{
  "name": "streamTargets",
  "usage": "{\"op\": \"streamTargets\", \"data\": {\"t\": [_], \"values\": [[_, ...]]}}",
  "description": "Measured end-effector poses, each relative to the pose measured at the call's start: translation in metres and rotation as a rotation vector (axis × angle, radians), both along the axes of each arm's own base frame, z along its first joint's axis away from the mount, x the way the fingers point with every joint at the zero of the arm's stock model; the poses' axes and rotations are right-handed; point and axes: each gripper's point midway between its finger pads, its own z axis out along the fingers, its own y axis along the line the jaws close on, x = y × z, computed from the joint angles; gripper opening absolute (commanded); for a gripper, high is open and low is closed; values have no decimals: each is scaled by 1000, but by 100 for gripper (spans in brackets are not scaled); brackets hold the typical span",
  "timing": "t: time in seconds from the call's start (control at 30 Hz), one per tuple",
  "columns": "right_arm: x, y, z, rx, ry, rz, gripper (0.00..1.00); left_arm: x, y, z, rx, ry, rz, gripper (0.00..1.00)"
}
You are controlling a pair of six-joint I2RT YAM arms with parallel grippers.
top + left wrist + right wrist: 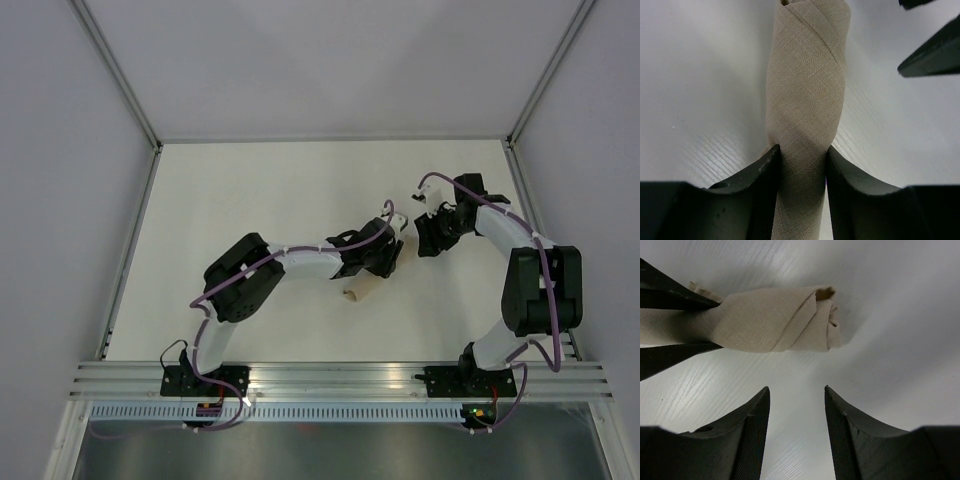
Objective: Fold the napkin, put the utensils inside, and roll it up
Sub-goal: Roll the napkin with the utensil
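The beige napkin (807, 80) lies rolled into a tight tube on the white table. My left gripper (802, 155) is shut on the roll, one finger on each side. In the right wrist view the roll (775, 320) lies crosswise, with the left gripper's fingers (670, 295) on its left part. My right gripper (796, 392) is open and empty, a short way from the roll's free end. A small brown bit (826, 292) shows in that open end; the utensils are otherwise hidden. In the top view the roll's other end (354, 294) sticks out below the left gripper (390, 250), facing away from the right gripper (425, 238).
The white table (250, 190) is walled by grey panels at the left, back and right. An aluminium rail (330, 378) with both arm bases runs along the near edge. The two grippers are close together in the table's middle right.
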Motion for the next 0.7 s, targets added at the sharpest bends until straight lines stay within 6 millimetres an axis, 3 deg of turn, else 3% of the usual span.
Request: {"op": "streamTargets", "data": {"t": [0.47, 0.7], "values": [[14, 5, -44, 5, 149, -6, 49, 32, -18, 3, -65, 75, 313, 51], [35, 19, -45, 11, 144, 3, 48, 42, -20, 5, -92, 98, 433, 55]]}}
